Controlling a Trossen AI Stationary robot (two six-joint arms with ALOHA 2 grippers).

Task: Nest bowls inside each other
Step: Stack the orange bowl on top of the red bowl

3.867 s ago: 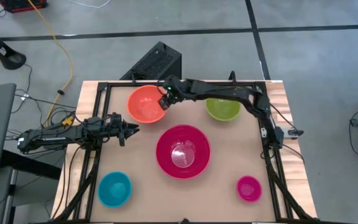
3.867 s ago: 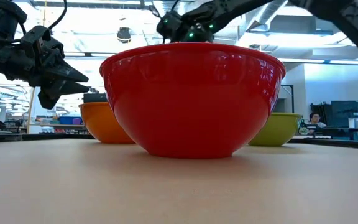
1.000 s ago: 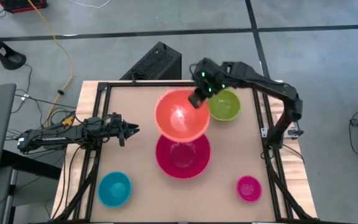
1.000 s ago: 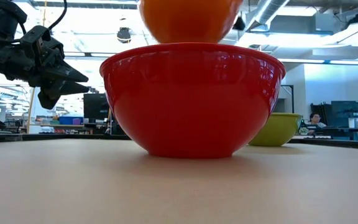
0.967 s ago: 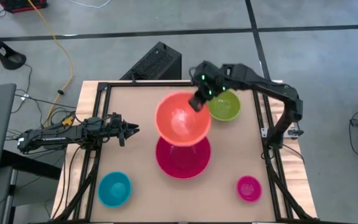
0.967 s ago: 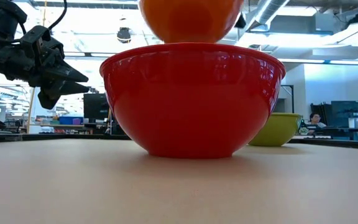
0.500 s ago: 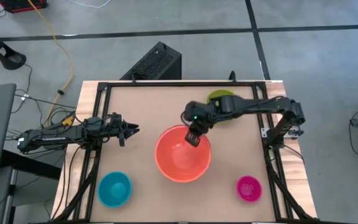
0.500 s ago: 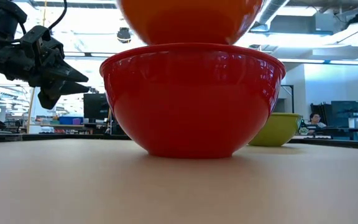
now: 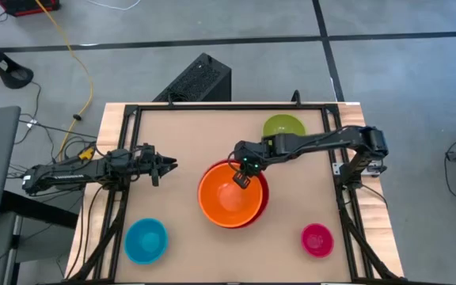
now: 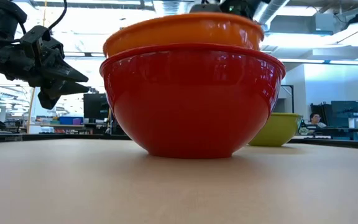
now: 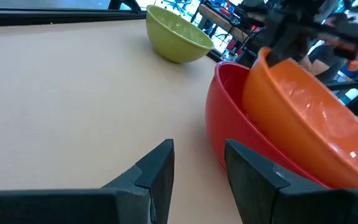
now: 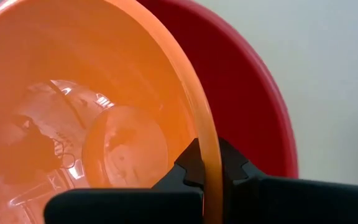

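Nesting begins: our right gripper (image 9: pixel 241 179), mid-frame, pinches the orange bowl (image 9: pixel 228 195) inside the red bowl (image 10: pixel 191 99); we release next, left gripper (image 9: pixel 167 165) idling parted.

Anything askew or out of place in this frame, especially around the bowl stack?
The orange bowl sits tilted inside the red bowl, leaning to one side, because the right gripper is shut on its rim. The green bowl, blue bowl and pink bowl stand upright and apart.

Orange bowl (image 9: pixel 229 195) sits, seemingly tilted, inside red bowl (image 10: pixel 191 99); green (image 9: pixel 283 127), blue (image 9: pixel 146 240), pink (image 9: pixel 317 238) apart
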